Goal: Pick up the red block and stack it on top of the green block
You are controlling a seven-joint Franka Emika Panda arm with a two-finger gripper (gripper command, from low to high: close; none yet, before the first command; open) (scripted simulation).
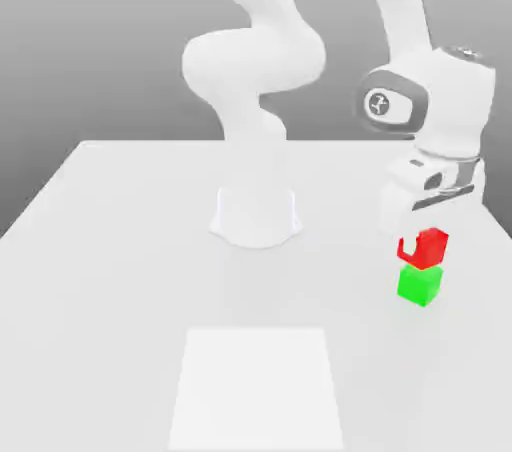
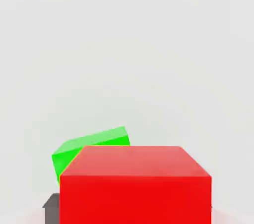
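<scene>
**Operator:** Currently, what is the hand state?

**Technician:** The gripper (image 1: 421, 245) is closed on the red block (image 1: 430, 248), which hangs clear of the table (image 1: 120, 240) at the exterior view's right.

**Operator:** Where is the target?

**Technician:** The green block (image 1: 420, 285) rests on the table directly under the held cube. In the exterior view the two appear nearly touching; whether a gap remains cannot be told.

**Operator:** Which relation governs the coming move?

**Technician:** Vertical alignment. In the hand view the red block (image 2: 135, 183) covers most of the green block (image 2: 92, 146), but green shows past one edge and its faces sit turned relative to the red cube's. Judgement: a small sideways correction and possibly a slight wrist turn are needed before lowering; otherwise the upper cube may land offset.

**Operator:** Any containers?

**Technician:** None. A paler rectangular patch (image 1: 258, 385) marks the table, well apart from both cubes.
</scene>
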